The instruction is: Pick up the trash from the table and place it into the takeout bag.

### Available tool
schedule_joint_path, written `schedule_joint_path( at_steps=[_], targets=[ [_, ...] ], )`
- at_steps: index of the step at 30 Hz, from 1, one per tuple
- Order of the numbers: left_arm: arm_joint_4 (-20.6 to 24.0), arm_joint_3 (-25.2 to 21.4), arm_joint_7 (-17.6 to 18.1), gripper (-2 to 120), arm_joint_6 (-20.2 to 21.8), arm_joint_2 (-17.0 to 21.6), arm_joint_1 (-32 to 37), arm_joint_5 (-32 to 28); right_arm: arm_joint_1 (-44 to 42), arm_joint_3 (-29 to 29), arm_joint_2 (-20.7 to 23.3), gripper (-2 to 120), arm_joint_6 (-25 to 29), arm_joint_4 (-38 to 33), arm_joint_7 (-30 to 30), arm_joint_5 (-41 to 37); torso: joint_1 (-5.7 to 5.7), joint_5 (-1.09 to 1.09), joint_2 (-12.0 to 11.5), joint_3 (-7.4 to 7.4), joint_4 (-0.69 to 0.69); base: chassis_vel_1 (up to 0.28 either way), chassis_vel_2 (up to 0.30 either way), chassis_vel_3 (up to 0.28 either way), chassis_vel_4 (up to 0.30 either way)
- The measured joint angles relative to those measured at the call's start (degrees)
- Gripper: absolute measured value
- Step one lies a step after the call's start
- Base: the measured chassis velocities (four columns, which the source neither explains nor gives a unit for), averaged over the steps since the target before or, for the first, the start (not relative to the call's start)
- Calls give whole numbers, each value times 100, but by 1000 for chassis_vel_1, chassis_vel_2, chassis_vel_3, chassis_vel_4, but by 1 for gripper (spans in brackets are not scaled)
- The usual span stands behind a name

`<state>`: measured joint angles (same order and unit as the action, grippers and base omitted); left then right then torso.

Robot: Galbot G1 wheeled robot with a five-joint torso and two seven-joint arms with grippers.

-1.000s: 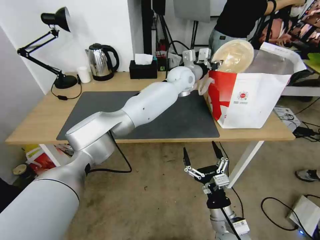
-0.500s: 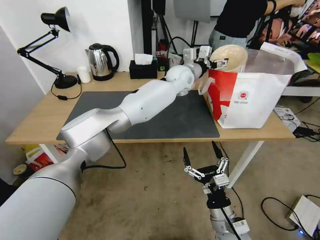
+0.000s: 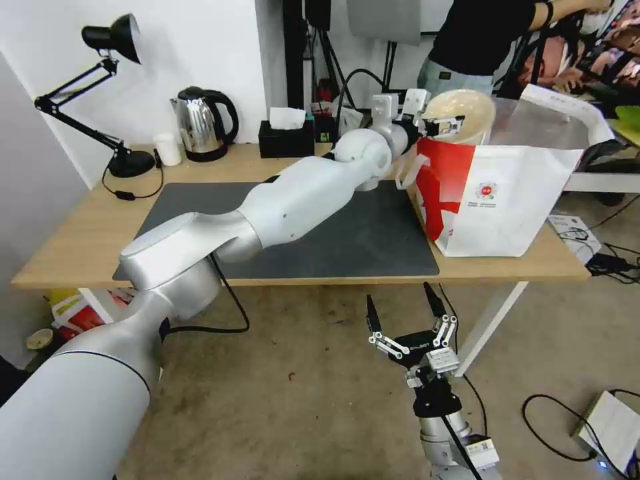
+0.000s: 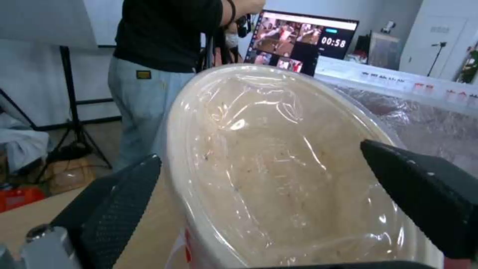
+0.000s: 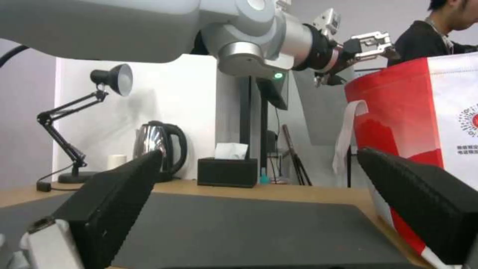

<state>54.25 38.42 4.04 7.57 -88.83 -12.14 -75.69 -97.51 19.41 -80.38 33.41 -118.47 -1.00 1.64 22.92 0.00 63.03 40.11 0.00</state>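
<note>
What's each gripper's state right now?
Left gripper: open at the tan round lidded bowl sitting in the white-and-red takeout bag.
Right gripper: open, empty, in front of the table.

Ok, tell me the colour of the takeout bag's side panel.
Red, on the takeout bag's side panel; clearest in the head view.

The place looks like a robotics lab or test room staged as an office corner. A light-wood desk [image 3: 80,247] stands on a bare, scuffed concrete floor [image 3: 313,373] strewn with loose cables [image 3: 560,427]. Tripod stands [image 4: 74,104] line the white wall, and a monitor [image 4: 304,41] shows a video grid with a running timer. A desk lamp [image 3: 100,87] and electric kettle [image 3: 203,123] serve as props.
</note>
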Motion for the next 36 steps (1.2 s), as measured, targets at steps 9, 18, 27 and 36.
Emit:
schedule_joint_path(
  at_steps=[9, 18, 27, 36],
  targets=[
    [140, 215, 3, 100, 31, 125, -110, 2, 0, 0, 0, 100, 0, 0, 0, 0, 0, 0, 0, 0, 1, 0, 0, 0, 0],
    [285, 222, 50, 100, 50, 182, -185, -4, 0, 0, 0, 100, 0, 0, 0, 0, 0, 0, 0, 0, 0, 0, 0, 0, 0],
    [414, 290, 192, 100, 50, 165, -258, -32, 0, 0, 0, 100, 0, 0, 0, 0, 0, 0, 0, 0, 1, 0, 0, 0, 0],
    [531, 256, 375, 100, 50, 77, -316, -246, 0, 0, 0, 100, 0, 0, 0, 0, 0, 0, 0, 0, 1, 0, 0, 0, 0]
  ],
)
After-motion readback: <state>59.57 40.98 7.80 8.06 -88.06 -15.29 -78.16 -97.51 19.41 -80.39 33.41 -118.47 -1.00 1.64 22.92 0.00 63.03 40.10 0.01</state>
